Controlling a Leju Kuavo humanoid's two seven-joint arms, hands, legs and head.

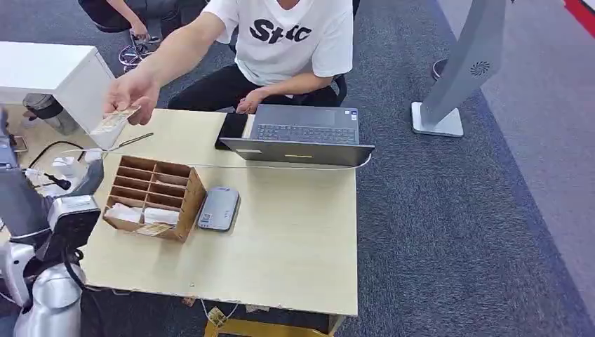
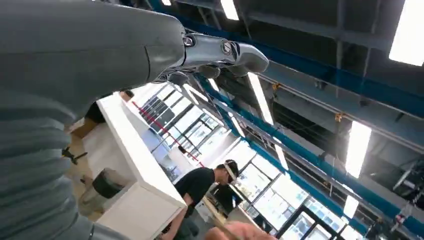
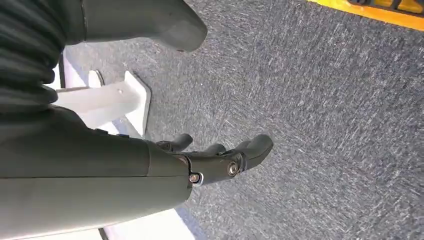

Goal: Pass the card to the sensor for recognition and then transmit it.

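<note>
A person's hand (image 1: 133, 91) holds the tan card (image 1: 114, 121) above the table's far left corner. My left hand (image 1: 90, 175) is raised just below and short of it, fingers (image 2: 220, 52) stretched out with nothing in them. The grey card sensor (image 1: 218, 208) lies flat on the table (image 1: 295, 246), right beside the wooden organiser (image 1: 153, 196). In the left wrist view the card's edge (image 2: 215, 214) and the person's hand (image 2: 245, 231) are seen at the bottom edge. My right hand (image 3: 220, 160) hangs over grey carpet, fingers loosely apart and holding nothing.
An open laptop (image 1: 302, 137) and a black phone (image 1: 231, 128) sit at the table's far edge before the seated person (image 1: 291, 42). Cards lie in the organiser's near slots. Cables (image 1: 56, 151) lie at the left; a white cabinet (image 1: 49, 70) stands behind; a grey stand (image 1: 456, 77) stands at the right.
</note>
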